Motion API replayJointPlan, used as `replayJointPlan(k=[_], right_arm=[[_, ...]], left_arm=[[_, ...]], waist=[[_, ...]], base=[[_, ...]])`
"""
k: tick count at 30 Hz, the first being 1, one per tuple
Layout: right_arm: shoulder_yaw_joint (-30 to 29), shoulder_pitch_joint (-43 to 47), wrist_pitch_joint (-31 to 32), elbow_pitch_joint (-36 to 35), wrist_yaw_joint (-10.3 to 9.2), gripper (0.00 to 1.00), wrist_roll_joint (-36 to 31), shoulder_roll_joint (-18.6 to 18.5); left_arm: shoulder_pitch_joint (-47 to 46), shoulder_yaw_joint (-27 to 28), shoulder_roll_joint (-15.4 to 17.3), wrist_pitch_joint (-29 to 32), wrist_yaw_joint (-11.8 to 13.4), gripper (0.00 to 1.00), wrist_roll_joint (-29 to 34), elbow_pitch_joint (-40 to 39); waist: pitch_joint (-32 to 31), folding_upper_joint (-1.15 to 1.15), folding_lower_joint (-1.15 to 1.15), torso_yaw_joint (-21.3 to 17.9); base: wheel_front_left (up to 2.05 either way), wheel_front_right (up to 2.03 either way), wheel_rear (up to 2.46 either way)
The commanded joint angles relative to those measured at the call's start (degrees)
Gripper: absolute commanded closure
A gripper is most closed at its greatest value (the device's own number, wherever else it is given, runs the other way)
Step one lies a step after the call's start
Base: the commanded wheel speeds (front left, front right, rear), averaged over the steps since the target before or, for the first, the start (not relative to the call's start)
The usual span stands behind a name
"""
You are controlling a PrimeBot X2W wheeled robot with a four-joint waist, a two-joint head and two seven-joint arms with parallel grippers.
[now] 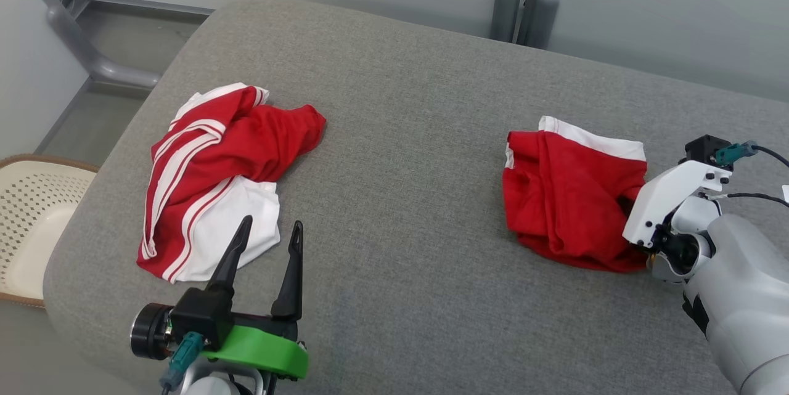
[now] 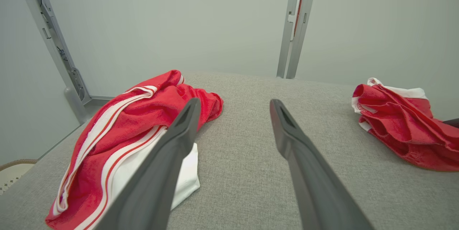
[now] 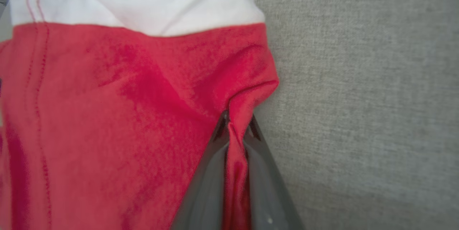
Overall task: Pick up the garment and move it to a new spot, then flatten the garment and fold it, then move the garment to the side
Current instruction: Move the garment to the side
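Jaws of the right gripper (image 3: 235, 129) are closed tight on a thin fold at the edge of the garment (image 3: 107, 115), the red cloth drawn up in a twisted ridge between the two dark fingers. The garment (image 1: 567, 198) lies on the right half of the grey padded surface (image 1: 400, 198), bunched into a compact, roughly square heap with no clear long axis. Its white band runs along the far edge, turned away from the robot and slanting down toward the right in the head view. Its main creases run from that band toward the near edge. The cloth is plain red knit with stitched seams, rumpled and layered, and the pinched spot is on its right side, beside bare grey fabric. The left gripper (image 1: 272, 222) hangs low over the surface on the left, jaws spread wide with nothing between them. One finger overlaps the near white corner of a striped garment (image 1: 209, 173), red and white, crumpled well apart from the first. A pale basket (image 1: 31, 210) stands off the left edge.
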Motion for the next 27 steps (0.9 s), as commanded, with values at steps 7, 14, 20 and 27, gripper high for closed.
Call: replayJointPlan(k=[7,14,20,27], right_arm=[[2.41,0.51,-6.82,-3.62,0.01,1.00,1.21,-0.28],[5.61,1.20,-9.24,-6.90,0.01,1.00,2.59,-1.04],[7.83,0.62,-10.09,-8.78,0.01,1.00,3.75,-1.20],[9.68,-0.20,-11.58,-10.60,0.01,1.00,5.61,-1.50]], left_arm=[[-1.54,-1.35,-0.07,-0.02,-0.64,0.00,-0.40,-0.52],[-2.27,-3.03,-0.03,-0.03,-1.16,0.00,0.29,0.40],[-3.35,-4.59,-0.03,-0.03,-1.50,0.00,-0.49,1.31],[-5.41,-5.69,-0.01,-0.03,-1.66,0.00,0.00,1.97]], waist=[[-1.74,0.00,0.00,-5.42],[-3.60,0.00,0.00,-13.98],[-3.38,0.00,0.00,-22.62],[-1.66,0.00,0.00,-30.81]], base=[[0.00,0.00,0.00],[0.00,0.00,0.00],[0.00,0.00,0.00],[0.00,0.00,0.00]])
